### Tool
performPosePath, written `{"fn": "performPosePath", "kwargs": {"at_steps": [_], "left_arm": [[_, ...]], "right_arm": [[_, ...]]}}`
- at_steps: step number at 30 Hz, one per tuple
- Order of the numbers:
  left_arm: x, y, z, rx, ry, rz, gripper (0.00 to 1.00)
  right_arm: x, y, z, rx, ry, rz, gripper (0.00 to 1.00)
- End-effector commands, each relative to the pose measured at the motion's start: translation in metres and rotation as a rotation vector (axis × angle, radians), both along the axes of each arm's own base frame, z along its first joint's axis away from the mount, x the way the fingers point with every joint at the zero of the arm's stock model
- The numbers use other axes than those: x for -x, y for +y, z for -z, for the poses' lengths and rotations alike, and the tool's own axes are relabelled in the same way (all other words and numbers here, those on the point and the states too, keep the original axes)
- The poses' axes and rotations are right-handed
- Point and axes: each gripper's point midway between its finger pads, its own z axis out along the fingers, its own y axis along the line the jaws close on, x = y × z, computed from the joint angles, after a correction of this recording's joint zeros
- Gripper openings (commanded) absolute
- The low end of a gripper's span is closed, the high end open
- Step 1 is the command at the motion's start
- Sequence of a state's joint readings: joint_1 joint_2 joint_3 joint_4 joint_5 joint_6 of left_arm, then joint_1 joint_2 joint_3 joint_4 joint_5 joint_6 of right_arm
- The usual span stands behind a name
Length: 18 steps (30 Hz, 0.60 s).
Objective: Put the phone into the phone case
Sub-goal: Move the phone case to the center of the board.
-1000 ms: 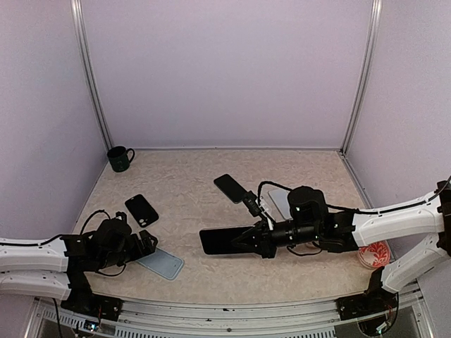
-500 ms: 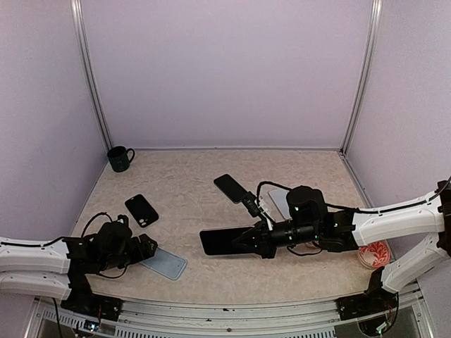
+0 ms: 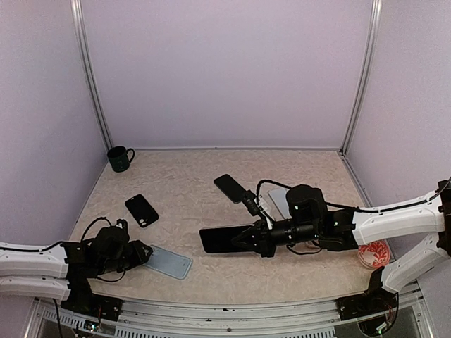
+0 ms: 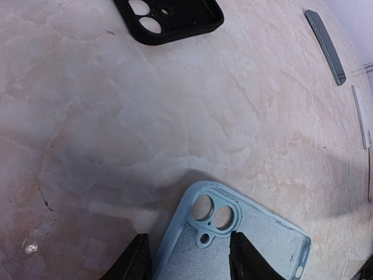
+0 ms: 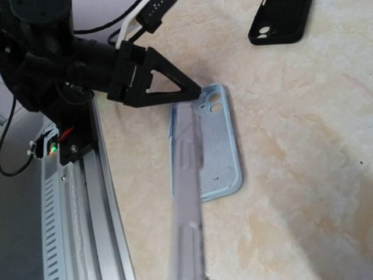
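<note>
Right pincer (image 3: pixel 246 241) is clenched on one end of the flat black slab phone (image 3: pixel 220 241), which juts out ahead of its tips and, as we judge, is held off the table. Below and ahead of those tips lies the pale-blue soft phone case (image 5: pixel 218 146), open side up.

Left pincer (image 4: pixel 189 259) stands half parted astride the short wall of that case at the camera-hole end. One finger is just outside the wall and the other is over the inside floor. We see no clamp on it yet.

We take the step in hand to be steadying the case. We should nip only the wall, lightly enough not to buckle it. The inner finger must stay out of the space where the phone has to land. The phone's lens end should be matched to the holes before it is pressed in.

Well ahead of the left pincer, a black phone case with lens cut-outs (image 4: pixel 169 14) lies on the beige marbled table top (image 4: pixel 145 116).
</note>
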<state>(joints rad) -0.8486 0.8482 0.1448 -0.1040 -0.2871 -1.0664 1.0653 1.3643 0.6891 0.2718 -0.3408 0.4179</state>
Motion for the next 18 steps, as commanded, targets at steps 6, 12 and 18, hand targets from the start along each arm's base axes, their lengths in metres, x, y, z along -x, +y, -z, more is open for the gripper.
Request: {"fn": "performPosePath", "kwargs": {"at_steps": [6, 12, 18], "left_arm": [[0.019, 0.001, 0.021, -0.015, 0.081, 0.028, 0.31], [0.019, 0.0, 0.023, -0.017, 0.087, 0.02, 0.17], [0.019, -0.005, 0.023, -0.024, 0.092, 0.028, 0.1]], "right_arm": [[-0.004, 0.006, -0.032, -0.052, -0.039, 0.016, 0.0], [-0.003, 0.005, -0.04, -0.073, -0.055, 0.016, 0.0], [-0.003, 0.003, -0.04, -0.074, -0.064, 0.016, 0.0]]}}
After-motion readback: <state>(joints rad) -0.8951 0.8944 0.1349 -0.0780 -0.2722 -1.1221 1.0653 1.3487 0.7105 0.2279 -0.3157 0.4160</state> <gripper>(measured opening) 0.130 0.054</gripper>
